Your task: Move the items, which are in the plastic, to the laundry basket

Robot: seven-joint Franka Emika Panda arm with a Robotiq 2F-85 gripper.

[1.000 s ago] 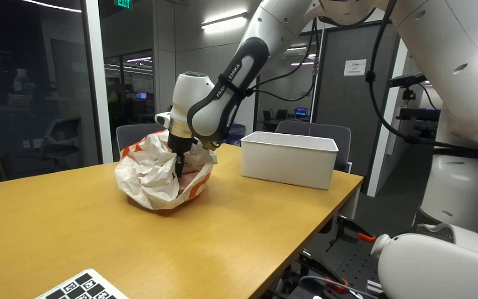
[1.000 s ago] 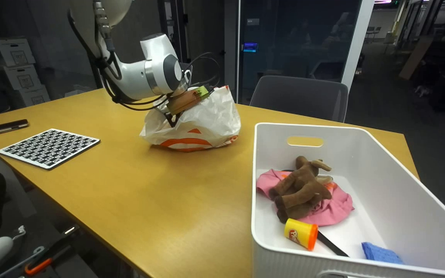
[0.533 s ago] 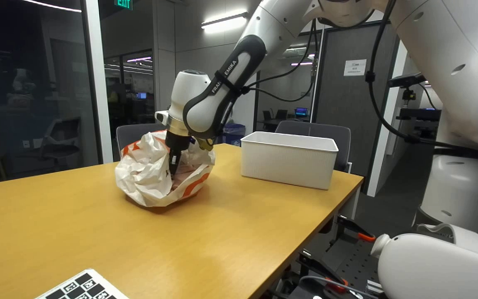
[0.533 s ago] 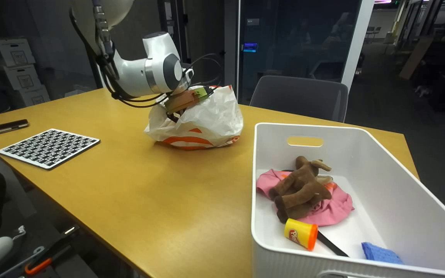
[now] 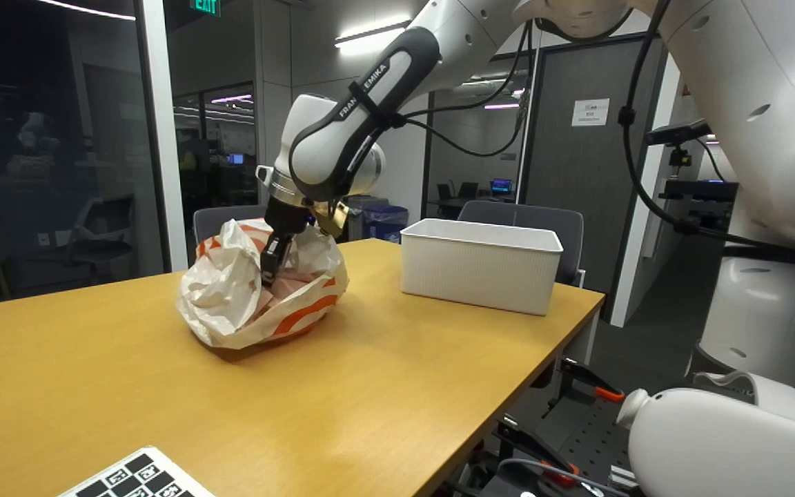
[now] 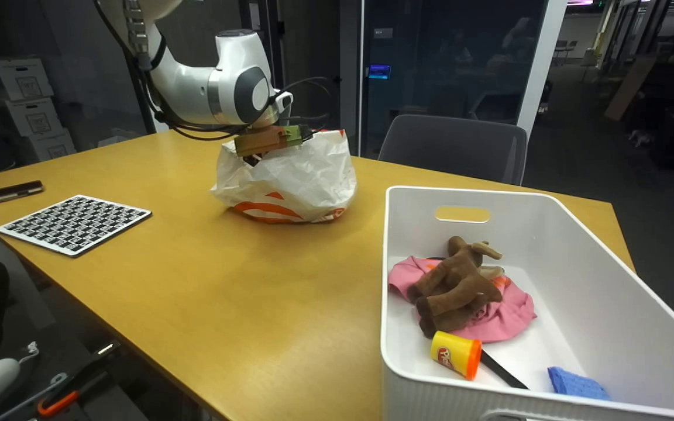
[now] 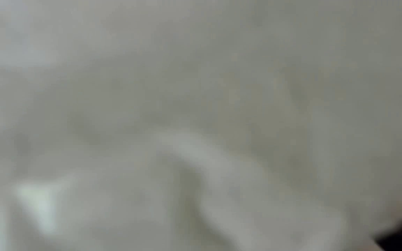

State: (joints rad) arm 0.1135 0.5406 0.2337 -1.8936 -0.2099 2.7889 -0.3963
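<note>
A crumpled white plastic bag with orange markings lies on the table, its mouth facing the arm. My gripper reaches tilted into that mouth, its jaws shut. Pinkish material shows inside the bag beside the fingertips; whether any of it is pinched cannot be made out. In an exterior view the bag hides the fingertips. White plastic, blurred and close, fills the wrist view. The white laundry basket stands apart from the bag; its inside wall shows in an exterior view.
Inside the basket lie a brown plush animal on pink cloth, a yellow can and a blue cloth. A checkered board and a dark flat object rest on the table. Chairs stand behind it.
My gripper has closed inside the bag, risen somewhat and tilted more. The bag first shifted a little one way, then was dragged back the other way. The basket has stayed put.
</note>
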